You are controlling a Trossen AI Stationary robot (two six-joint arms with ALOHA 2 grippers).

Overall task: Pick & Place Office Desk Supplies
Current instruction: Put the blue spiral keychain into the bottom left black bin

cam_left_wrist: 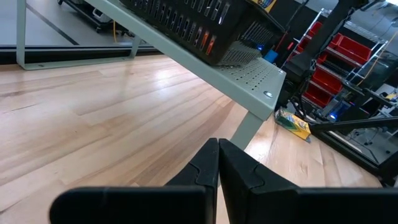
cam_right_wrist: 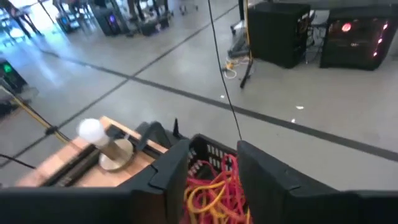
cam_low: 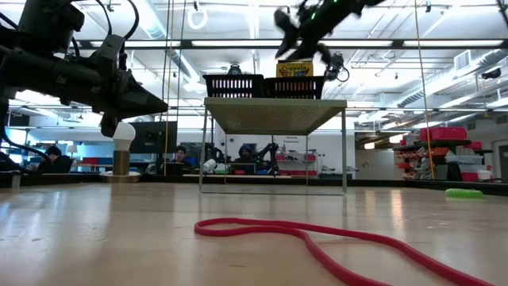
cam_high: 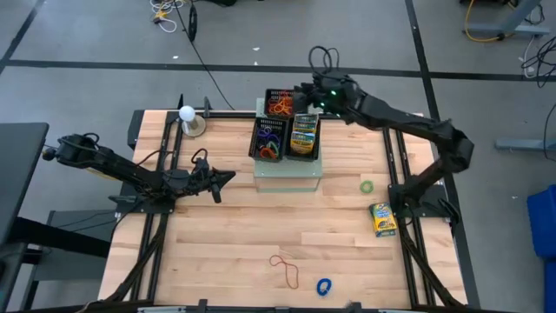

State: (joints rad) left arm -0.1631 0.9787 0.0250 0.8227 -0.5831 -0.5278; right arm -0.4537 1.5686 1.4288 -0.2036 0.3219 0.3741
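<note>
Red rubber band (cam_low: 317, 238), a thin loop nearest the low camera, lies on the wooden table (cam_high: 226, 226) well apart from both arms, beside a small blue loop (cam_high: 323, 286). Right gripper (cam_right_wrist: 212, 163), fingers parted and empty, hovers over the black mesh tray (cam_high: 280, 103) of orange bands; the yellow-green crayon box (cam_high: 382, 218), long axis running away from it, lies beside that arm's base. Left gripper (cam_left_wrist: 218, 163) waits pinched closed, apparently farther off.

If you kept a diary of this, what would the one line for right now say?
right gripper: open, empty, above back tray of rubber bands | left gripper: shut, waiting | still on table: crayon box, green loop, blue loop
</note>
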